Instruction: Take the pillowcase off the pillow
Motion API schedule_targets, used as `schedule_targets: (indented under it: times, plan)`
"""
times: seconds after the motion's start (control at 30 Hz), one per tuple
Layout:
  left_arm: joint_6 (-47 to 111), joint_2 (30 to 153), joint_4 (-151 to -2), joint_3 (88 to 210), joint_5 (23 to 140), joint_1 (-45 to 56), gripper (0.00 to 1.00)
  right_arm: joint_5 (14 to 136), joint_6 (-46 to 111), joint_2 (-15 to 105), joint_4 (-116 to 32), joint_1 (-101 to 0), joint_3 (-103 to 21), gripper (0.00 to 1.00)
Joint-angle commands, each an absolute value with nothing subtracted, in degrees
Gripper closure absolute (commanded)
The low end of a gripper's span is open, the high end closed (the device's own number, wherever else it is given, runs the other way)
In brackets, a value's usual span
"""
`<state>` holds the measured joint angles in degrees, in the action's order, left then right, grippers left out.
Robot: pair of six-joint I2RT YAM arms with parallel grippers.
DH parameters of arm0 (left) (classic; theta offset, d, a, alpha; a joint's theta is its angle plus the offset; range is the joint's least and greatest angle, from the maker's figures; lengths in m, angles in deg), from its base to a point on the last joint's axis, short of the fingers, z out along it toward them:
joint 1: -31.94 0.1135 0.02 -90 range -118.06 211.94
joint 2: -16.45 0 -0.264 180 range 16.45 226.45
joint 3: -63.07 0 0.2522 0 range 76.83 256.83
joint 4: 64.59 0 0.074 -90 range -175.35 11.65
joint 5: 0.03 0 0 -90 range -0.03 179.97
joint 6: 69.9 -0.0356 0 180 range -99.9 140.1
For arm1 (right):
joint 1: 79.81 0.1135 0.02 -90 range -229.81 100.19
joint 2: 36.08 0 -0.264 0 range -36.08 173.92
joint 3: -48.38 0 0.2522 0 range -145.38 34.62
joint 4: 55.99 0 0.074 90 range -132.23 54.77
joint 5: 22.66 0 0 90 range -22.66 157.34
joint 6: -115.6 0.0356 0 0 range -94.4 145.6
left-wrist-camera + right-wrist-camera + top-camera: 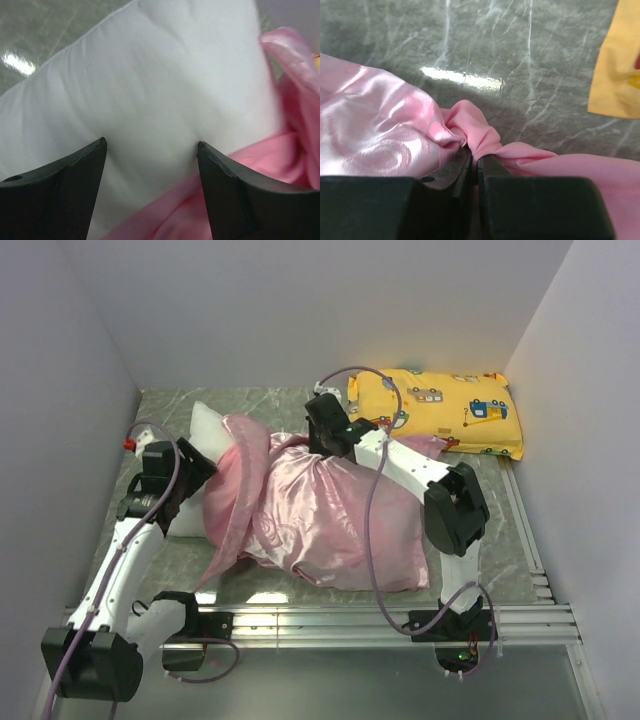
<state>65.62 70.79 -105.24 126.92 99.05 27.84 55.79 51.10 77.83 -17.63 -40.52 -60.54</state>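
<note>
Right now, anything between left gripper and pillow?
Nothing. In the left wrist view, the open left gripper faces bare white pillow, and the pillowcase is bunched off to one side.

Nothing legible appeared in any view: no words, labels, brands or numbers. The yellow cushion bore only cartoon vehicle pictures.

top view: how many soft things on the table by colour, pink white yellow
pink pillowcase: 1
white pillow: 1
yellow pillow: 1
total: 3
</note>
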Motion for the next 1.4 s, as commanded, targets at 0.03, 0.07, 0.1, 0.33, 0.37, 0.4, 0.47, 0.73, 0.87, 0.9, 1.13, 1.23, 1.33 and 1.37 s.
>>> schedule_targets:
  times: [0.03, 0.07, 0.1, 0.33, 0.37, 0.4, 0.47, 0.73, 0.87, 0.9, 1.13, 1.23, 1.33, 1.37]
  plan:
    - [71.8, 73.2, -99.6, 122.3, 97.6, 27.7, 0.22, 55.2, 48.4, 69.4, -16.0, -39.7, -62.7, 0.72]
    - [72.3, 73.7, -98.2, 121.6, 97.2, 27.8, 0.24, 55.1, 48.3, 68.5, -15.9, -39.7, -62.6, 0.66]
    - [72.7, 74.6, -97.4, 121.0, 96.7, 27.7, 0.26, 54.9, 48.2, 67.5, -15.6, -39.6, -62.4, 0.6]
    - [74.3, 75.7, -94.2, 118.4, 95.3, 27.7, 0.86, 52.7, 46.8, 55.3, -13.5, -35.3, -57.0, 0.25]
    - [74.4, 75.7, -94.0, 118.4, 95.0, 27.8, 0.98, 51.9, 46.8, 54.5, -13.1, -34.2, -55.3, 0.23]
    - [74.3, 75.7, -93.7, 118.4, 94.7, 27.8, 1.0, 50.9, 46.7, 53.8, -12.4, -31.6, -54.4, 0.21]
    - [74.5, 75.4, -93.5, 118.2, 94.3, 27.8, 1.0, 48.5, 47.0, 53.0, -10.3, -28.9, -52.1, 0.19]
    - [75.0, 73.8, -93.2, 118.2, 93.0, 27.8, 1.0, 42.8, 50.7, 58.2, -7.2, -19.2, -50.7, 0.15]
    - [74.3, 73.8, -94.4, 119.1, 94.2, 27.8, 1.0, 35.0, 51.5, 60.9, -4.1, -19.4, -51.3, 0.51]
    - [74.0, 73.8, -94.5, 119.4, 94.5, 27.9, 1.0, 33.6, 52.1, 59.8, -3.8, -19.5, -50.9, 0.77]
    - [72.6, 75.1, -95.7, 121.4, 93.8, 31.1, 0.99, 28.2, 54.0, 49.0, -1.6, -22.5, -44.3, 0.93]
    - [71.4, 75.3, -96.5, 122.6, 93.7, 34.5, 1.0, 28.4, 54.6, 43.1, -2.1, -26.3, -38.7, 0.93]
    - [70.0, 75.6, -96.9, 123.9, 93.0, 37.3, 0.99, 31.4, 54.2, 37.7, -4.9, -33.5, -31.7, 0.93]
    - [69.7, 75.9, -97.0, 124.7, 92.8, 38.0, 0.99, 32.0, 53.7, 36.6, -5.6, -35.1, -29.9, 0.94]
